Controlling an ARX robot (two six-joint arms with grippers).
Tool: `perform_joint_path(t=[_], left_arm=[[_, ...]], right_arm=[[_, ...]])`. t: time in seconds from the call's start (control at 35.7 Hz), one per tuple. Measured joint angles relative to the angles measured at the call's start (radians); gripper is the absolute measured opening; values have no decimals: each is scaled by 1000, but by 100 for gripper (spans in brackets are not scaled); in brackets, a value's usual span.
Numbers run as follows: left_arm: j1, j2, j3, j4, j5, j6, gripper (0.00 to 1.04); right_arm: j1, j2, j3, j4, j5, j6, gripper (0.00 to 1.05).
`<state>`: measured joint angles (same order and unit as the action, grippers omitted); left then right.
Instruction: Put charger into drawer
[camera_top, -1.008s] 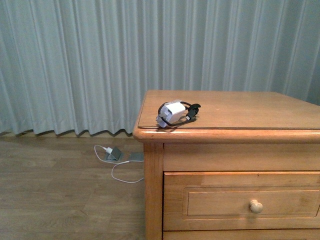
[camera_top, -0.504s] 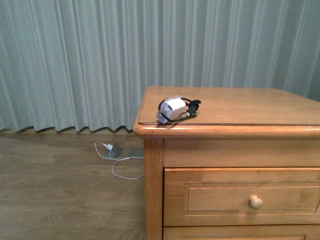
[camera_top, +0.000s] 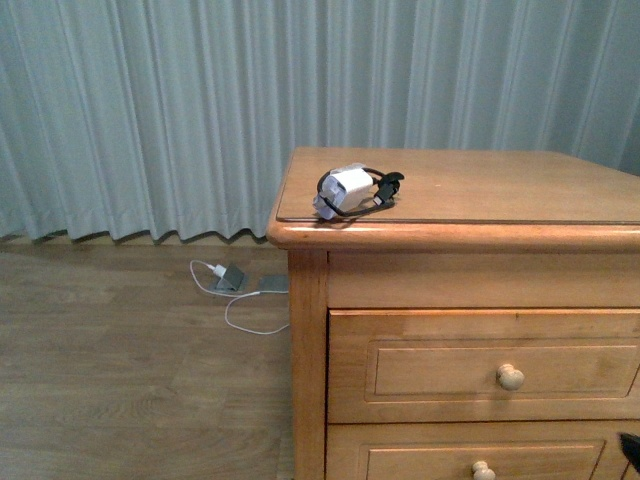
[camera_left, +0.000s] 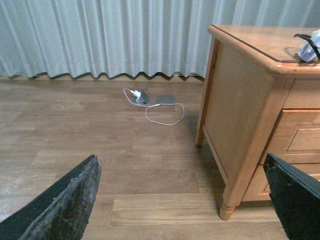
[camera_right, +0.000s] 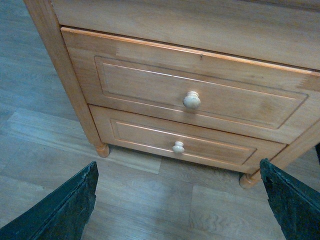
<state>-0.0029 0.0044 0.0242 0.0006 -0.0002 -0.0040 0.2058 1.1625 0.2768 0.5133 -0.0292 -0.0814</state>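
Atop dresser (camera_top: 500, 185) corner: charger (camera_top: 347, 190), well apart from both jaws, spread wide.

left wrist view crops half the charger (camera_left: 310, 46).

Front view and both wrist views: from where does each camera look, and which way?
Front view: from robot's body, facing cabinet and charger; almost no body shows.
Left wrist view: from cabinet's side, toward curtain; open left end effector.
Right wrist view: looks down on drawer; open right end effector.
Front and left wrist share the charger.
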Motion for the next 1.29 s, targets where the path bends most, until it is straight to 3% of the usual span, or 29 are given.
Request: perform_joint_path(t=[0.45, 0.81, 1.29], left_arm=[[0, 0, 0, 0, 0, 0, 98], [0, 0, 0, 0, 0, 0, 98], [0, 0, 0, 0, 0, 0, 98]], right_arm=[[40, 615, 311, 247, 130, 56, 96], [26, 864, 520, 270, 162, 86, 96], [2, 981, 616, 264, 177, 93, 96]])
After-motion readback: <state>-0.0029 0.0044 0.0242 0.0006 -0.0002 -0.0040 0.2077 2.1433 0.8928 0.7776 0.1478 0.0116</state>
